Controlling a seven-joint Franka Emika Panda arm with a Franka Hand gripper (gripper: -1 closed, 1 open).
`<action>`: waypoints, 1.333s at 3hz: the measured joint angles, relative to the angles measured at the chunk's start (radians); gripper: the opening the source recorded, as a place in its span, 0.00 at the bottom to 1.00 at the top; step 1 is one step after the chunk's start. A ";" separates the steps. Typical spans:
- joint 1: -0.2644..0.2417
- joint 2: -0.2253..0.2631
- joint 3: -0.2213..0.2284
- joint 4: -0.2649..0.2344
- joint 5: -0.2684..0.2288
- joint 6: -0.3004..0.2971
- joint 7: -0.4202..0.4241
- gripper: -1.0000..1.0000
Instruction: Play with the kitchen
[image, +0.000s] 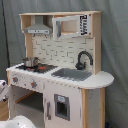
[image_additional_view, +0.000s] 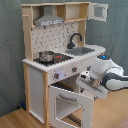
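Tall white and light-wood toy kitchen (image: 60, 75) filling most of both exterior views, upright on a wooden floor (image_additional_view: 15, 119) before a grey curtain (image_additional_view: 10, 50). On its surface (image_additional_view: 35, 62), a small metal pot (image_additional_view: 46, 56) resting on the black stovetop (image_additional_view: 54, 58) at the second exterior view's left; in the first exterior view, the same pot (image: 30, 61) likewise on the left. Grey sink (image: 71, 74) set into the surface to the right of the stovetop, black curved faucet (image: 83, 59) rising just behind it against the white tiled backsplash (image: 60, 50). Grey hood (image_additional_view: 49, 20) above the stovetop under the upper shelf (image_additional_view: 65, 5); small cupboard with a windowed door (image: 70, 26) to the hood's right. Knobs (image_additional_view: 56, 75) in a row on the front panel below the stovetop. Oven door (image_additional_view: 69, 104) hanging open in the second exterior view, swung sideways and outward, window showing. White robot arm (image_additional_view: 112, 75) reaching in from the second exterior view's right, its hand (image_additional_view: 86, 81) close in front of the kitchen, just above the open oven door and just below the knobs. The hand is wide open; cannot tell whether it touches the door. In the first exterior view, only a white rounded part (image: 17, 122) visible at the bottom left edge, too little to identify, and part of the hand at the left edge above it.
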 joint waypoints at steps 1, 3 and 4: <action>0.007 -0.001 -0.026 -0.004 -0.106 -0.009 0.029 1.00; 0.037 -0.002 -0.065 0.025 -0.325 -0.059 0.084 1.00; 0.047 -0.003 -0.066 0.047 -0.429 -0.088 0.112 1.00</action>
